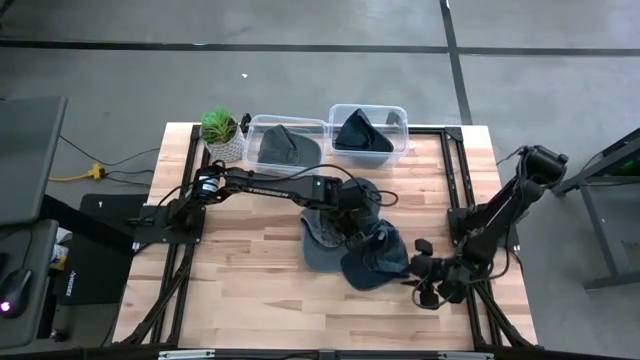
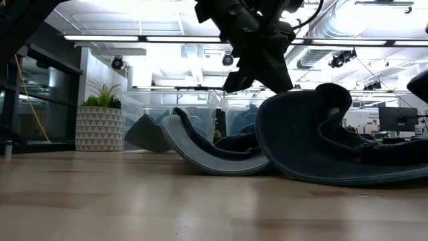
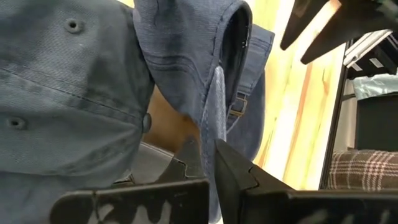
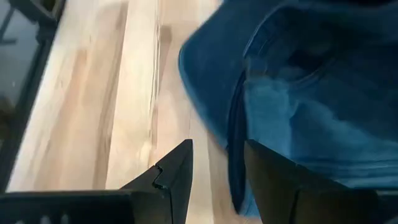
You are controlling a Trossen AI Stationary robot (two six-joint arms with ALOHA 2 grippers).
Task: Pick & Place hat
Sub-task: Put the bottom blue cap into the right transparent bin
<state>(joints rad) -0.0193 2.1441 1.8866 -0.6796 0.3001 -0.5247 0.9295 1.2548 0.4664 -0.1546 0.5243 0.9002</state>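
My left gripper [image 3: 208, 165] is clenched on the hat [image 1: 372, 256] fabric, mid-worktop [image 1: 250, 280]; my right gripper [image 4: 217, 163], fingers parted, moves beside the hat. I should lift straight, clearing the second hat [image 1: 322, 232] beneath.

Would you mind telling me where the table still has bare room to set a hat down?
Bare wood lies along the near edge of the table and left of the hats. Crowded: mid-table, where the left gripper is shut on a hat and the open right gripper moves, and both bins, each holding a hat.
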